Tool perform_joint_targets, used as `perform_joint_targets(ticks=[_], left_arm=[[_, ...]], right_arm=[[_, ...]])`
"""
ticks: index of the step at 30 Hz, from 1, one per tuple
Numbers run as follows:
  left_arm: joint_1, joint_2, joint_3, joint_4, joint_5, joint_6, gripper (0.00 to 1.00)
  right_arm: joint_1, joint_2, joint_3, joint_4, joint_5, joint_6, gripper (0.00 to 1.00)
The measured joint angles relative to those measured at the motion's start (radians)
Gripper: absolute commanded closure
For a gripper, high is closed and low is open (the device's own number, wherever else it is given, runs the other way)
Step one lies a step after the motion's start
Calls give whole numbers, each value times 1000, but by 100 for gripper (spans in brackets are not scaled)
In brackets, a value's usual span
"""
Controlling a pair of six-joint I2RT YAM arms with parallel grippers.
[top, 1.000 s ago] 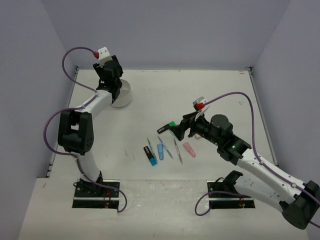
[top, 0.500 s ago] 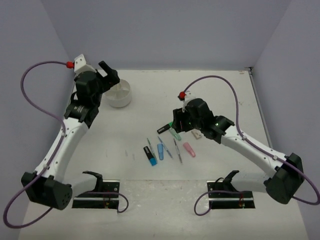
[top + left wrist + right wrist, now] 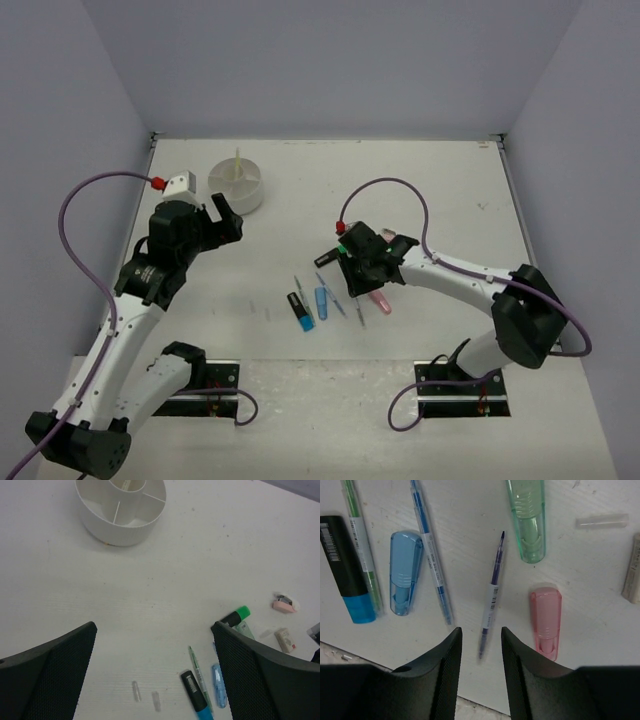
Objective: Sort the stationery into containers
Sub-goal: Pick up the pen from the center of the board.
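Right hand [image 3: 481,630] sits low over the loose pile, fingers half-spread and straddling the tail of the purple pen [image 3: 492,590]. A gap shows on both sides, so it is not pinching yet. The fingers sit one each side of the barrel, likely because a grip across it is the only one that works on a pen lying flat.

The pen lies on the table [image 3: 450,180], touching nothing. The blue pen [image 3: 430,560] is on one side, the pink highlighter [image 3: 546,620] on the other, and the green highlighter [image 3: 526,520] is beside its tip. That free space is probably why this one gets picked. Also flat in the pile are the blue highlighter [image 3: 404,572], the black-capped highlighter [image 3: 345,570], the green pen [image 3: 362,545] against it, and a tan eraser [image 3: 634,570] at the frame edge.

Left hand [image 3: 154,627] is fully spread and holds nothing. It hangs in the air between the tub [image 3: 117,532] and the pile, and looks parked clear of the right arm.

The tub stands far left on the table, well apart from the pile. A yellow stick [image 3: 238,160] stands upright in its centre cup, and nothing shows in the outer compartments in view.

Step in hand looks like the grasp on the purple pen, with most of the sorting left. The risk is a fingertip catching the table or rolling the pen toward the pink highlighter.
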Motion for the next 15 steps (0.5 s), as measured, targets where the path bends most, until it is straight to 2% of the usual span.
perform_joint_targets(ticks=[11, 15], left_arm=[[0, -3, -47, -40, -18, 61, 0], [-1, 12, -53, -52, -21, 62, 0]], right_arm=[[24, 151, -8, 11, 1, 45, 74], [25, 185, -5, 20, 4, 53, 88]])
